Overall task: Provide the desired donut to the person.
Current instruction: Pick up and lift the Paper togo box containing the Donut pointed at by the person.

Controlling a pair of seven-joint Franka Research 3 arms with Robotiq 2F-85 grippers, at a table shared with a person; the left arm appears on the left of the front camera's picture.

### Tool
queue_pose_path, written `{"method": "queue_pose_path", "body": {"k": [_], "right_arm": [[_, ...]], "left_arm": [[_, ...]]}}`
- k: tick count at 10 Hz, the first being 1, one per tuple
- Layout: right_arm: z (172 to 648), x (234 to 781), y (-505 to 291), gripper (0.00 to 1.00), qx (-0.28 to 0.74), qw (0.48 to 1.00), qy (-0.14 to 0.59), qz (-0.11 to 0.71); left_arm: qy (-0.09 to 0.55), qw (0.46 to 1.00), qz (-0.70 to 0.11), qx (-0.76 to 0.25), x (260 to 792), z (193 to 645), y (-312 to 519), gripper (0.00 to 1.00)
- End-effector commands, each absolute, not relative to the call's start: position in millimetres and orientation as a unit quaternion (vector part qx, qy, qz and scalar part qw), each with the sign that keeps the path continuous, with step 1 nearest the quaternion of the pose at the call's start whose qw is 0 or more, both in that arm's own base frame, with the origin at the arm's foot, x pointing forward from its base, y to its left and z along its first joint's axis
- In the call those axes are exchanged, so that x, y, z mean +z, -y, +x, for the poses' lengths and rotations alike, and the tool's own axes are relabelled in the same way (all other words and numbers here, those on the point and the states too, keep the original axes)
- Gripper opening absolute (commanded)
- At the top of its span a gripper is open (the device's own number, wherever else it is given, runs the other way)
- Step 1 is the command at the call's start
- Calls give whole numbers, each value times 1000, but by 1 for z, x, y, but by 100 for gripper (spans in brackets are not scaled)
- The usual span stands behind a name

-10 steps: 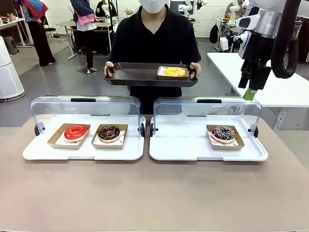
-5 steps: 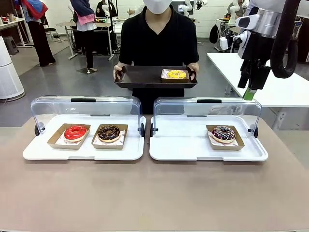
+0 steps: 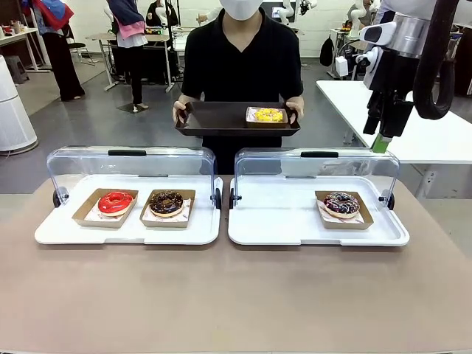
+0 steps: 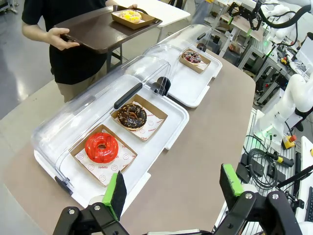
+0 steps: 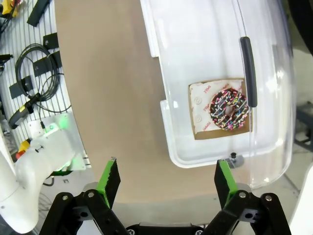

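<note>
Since a second ago the person (image 3: 236, 59) in the black polo at 12 o'clock has shifted slightly toward 1 and levelled the dark brown rectangular tray (image 3: 214, 118). I read the steady tray as ready to receive. There is no pointing, so I cannot tell which donut is wanted.

- Room and surface: open workshop floor with benches beyond; beige table (image 3: 236, 295).
- Cases: two white display cases, clear lids open at the back: left case (image 3: 59, 232) at 10 o'clock, right case (image 3: 280, 221) at 2.
- Left case: red glazed donut (image 3: 115, 202) beside chocolate donut (image 3: 167, 202).
- Right case: sprinkled chocolate donut (image 3: 341, 203).
- Person's tray: yellow donut (image 3: 268, 114) already on it.
- Arms: left gripper (image 4: 172, 178) and right gripper (image 5: 167, 169) hang high, fingers spread wide, holding nothing.
</note>
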State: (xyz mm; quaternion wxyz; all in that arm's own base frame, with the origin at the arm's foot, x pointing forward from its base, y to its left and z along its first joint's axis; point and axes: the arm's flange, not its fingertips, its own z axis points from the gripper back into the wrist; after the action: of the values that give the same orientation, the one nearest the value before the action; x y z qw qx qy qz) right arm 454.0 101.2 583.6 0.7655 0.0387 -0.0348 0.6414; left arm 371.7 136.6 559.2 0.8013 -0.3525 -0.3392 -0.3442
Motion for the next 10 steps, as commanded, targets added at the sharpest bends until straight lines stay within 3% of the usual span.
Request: {"method": "queue_pose_path", "body": {"k": [1,9,10], "right_arm": [[454,582,-101,100,641,766,33,37],[454,584,-101,100,641,765,35,39],[459,583,-74,100,663,737,63,116]], "left_arm": [[344,797,-357,-346,560,371,-137,100],[344,797,-357,-346,560,371,-137,100],[344,797,-357,-346,560,371,-137,100]]}}
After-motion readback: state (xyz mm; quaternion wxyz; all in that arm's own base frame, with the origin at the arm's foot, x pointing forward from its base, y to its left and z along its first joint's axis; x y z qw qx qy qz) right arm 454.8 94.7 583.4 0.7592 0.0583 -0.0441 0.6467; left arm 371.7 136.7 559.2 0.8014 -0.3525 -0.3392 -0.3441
